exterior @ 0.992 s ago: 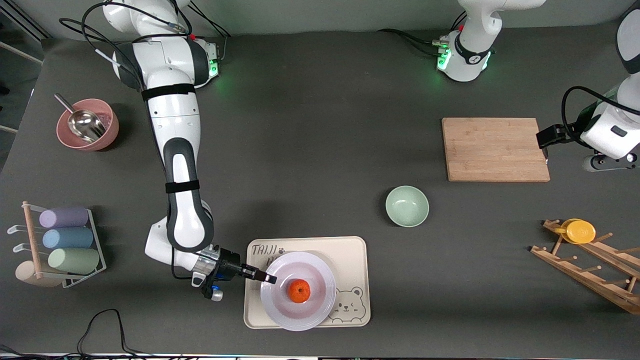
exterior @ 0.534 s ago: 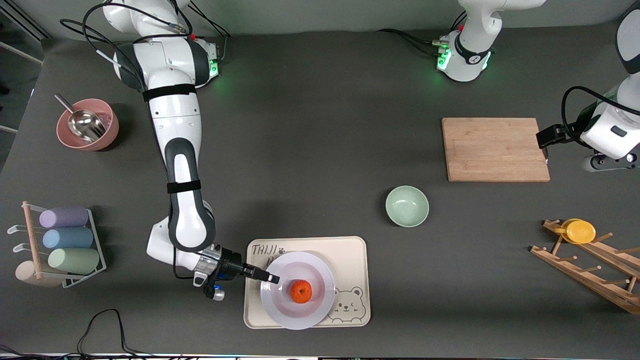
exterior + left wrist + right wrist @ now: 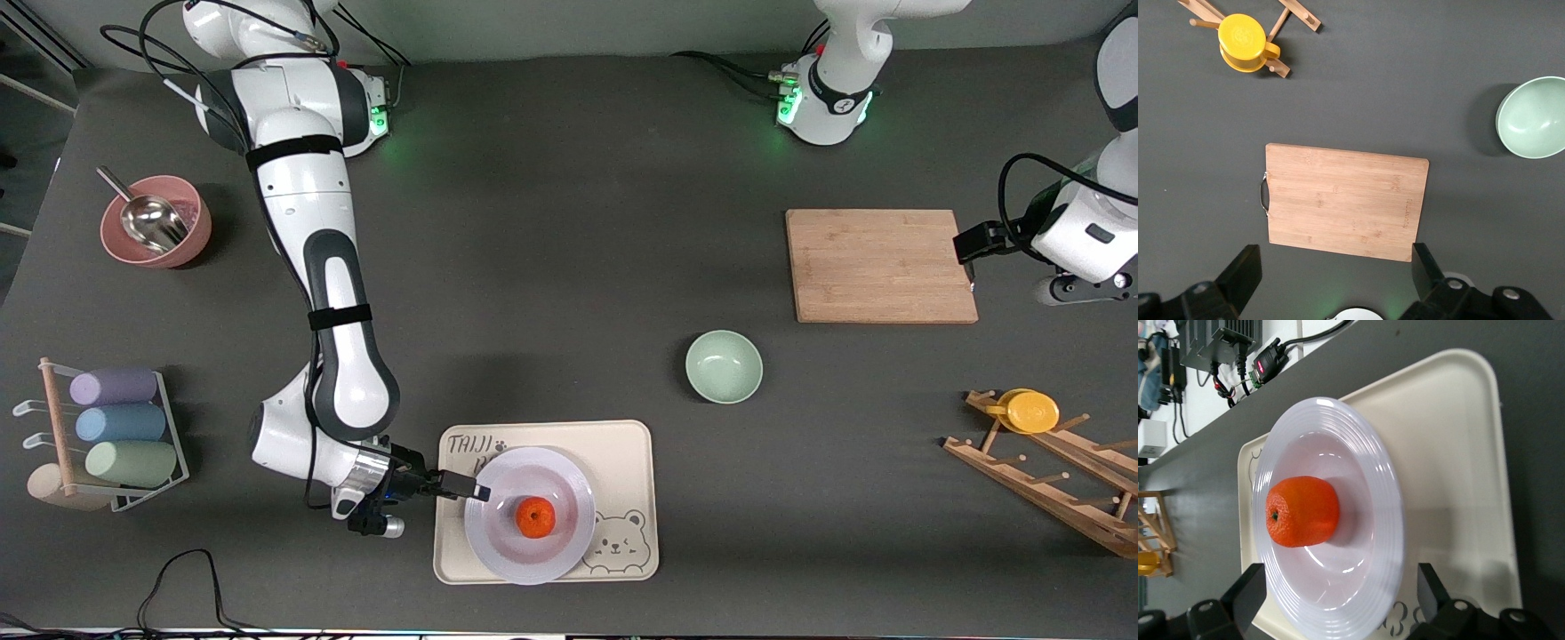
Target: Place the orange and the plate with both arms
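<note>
Your right gripper [image 3: 471, 490] has its jaws spread apart, one finger on each side of the plate's [image 3: 569, 538] rim at the edge toward the right arm's end of the table, and in the right wrist view the fingers [image 3: 1248, 593] stand clear of the rim with nothing clamped between them. The plate sits flat on the cream bear tray [image 3: 631, 462], and the orange [image 3: 535, 517] rests in the middle of the plate. Your left gripper [image 3: 1331, 273] waits with its jaws wide and empty, up in the air over the edge of the wooden cutting board [image 3: 880, 265] toward the left arm's end of the table. Between the board and the tray you can see a mint-green bowl [image 3: 724, 366], nearer to the front camera than the board. A yellow cup [image 3: 1029, 411] hangs on the wooden rack [image 3: 1049, 484] at the left arm's end. At the right arm's end stand a pink bowl [image 3: 191, 240] with a metal scoop [image 3: 147, 218] in it, and a wire rack [image 3: 173, 444] holding pastel cups [image 3: 116, 423].
</note>
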Robot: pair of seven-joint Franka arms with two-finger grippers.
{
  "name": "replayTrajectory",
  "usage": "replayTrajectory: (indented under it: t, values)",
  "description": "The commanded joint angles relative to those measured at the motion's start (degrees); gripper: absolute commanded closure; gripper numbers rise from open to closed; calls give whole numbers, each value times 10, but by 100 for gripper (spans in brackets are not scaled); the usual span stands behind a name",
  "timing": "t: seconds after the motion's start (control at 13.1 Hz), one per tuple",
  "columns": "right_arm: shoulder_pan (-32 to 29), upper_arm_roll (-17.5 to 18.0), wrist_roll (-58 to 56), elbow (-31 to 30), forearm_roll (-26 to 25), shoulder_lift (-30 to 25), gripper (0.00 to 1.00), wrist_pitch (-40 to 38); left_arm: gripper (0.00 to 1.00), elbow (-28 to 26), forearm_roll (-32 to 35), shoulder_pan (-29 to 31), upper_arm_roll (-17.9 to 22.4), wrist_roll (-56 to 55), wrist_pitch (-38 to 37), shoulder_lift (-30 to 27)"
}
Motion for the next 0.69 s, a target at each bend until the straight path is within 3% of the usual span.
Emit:
replayTrajectory:
  t: [0.0, 0.31, 0.61]
  values:
    - [-1, 1, 36, -9, -102, -47, 0, 4, 0, -3, 7, -8, 6, 6, -3, -2]
    - [-10, -17, 37, -51, -262, -138, 0, -69, 0, -3, 7, -8, 6, 6, -4, -2]
    - [1, -92, 38, -65, -334, -212, 0, -198, 0, -3, 7, -8, 6, 6, -3, -2]
